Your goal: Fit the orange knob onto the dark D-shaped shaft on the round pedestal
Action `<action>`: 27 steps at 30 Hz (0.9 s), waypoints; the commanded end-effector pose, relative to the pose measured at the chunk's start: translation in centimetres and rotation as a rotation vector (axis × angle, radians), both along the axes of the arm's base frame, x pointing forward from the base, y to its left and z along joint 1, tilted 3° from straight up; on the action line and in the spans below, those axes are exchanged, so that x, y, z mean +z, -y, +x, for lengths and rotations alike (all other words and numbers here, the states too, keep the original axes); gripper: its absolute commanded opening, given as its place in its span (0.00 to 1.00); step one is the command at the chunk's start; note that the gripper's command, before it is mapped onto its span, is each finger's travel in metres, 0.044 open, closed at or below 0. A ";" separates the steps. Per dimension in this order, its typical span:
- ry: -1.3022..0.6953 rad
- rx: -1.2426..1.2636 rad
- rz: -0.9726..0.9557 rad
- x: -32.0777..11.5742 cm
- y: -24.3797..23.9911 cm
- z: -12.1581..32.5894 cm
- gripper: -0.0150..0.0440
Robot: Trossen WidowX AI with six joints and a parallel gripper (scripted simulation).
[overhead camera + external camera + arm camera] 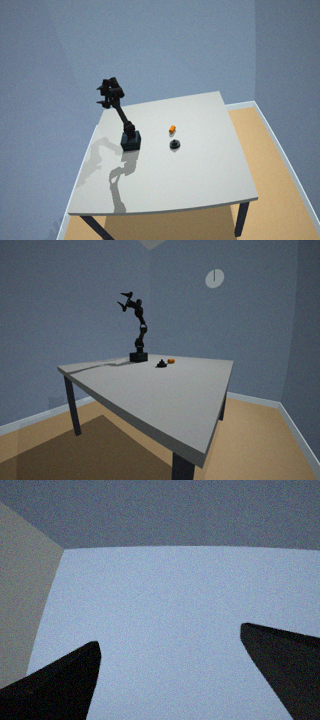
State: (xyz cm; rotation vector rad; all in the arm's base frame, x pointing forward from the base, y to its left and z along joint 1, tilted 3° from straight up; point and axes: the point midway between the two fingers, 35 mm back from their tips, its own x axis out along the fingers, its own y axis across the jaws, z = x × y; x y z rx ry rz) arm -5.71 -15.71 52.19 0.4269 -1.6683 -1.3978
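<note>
The orange knob (172, 129) (171, 361) lies on its side on the table. The dark round pedestal (174, 145) (161, 365) stands near it, with a short dark shaft (174, 141) (161, 360) upright at its centre. The knob and pedestal are apart. The shaft's flat side and the knob's hole cannot be made out. My gripper (97, 95) (119, 297) (171, 640) is open and empty, high above the table and turned away from the knob and pedestal. The wrist view shows only the two fingers, walls and ceiling.
The pale table (201, 175) (180, 395) bears the arm's dark base block (131, 142) (138, 357), which stands to the left of the knob and pedestal in the top and exterior views. Shadows of the arm fall across the table. A round white clock (214, 283) hangs on the wall.
</note>
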 end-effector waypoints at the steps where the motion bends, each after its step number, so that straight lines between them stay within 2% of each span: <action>1: -0.007 0.004 0.007 0.0 0.2 0.2 0.98; 4: -0.119 0.064 0.100 -0.5 2.4 2.7 1.00; 7: -0.361 0.191 0.264 -2.2 6.1 8.4 1.00; 14: -0.895 0.456 0.468 -7.1 9.3 21.1 1.00; 20: -1.405 0.690 0.517 -13.2 7.4 32.1 1.00; 27: -2.032 0.893 0.496 -23.0 1.4 40.8 1.00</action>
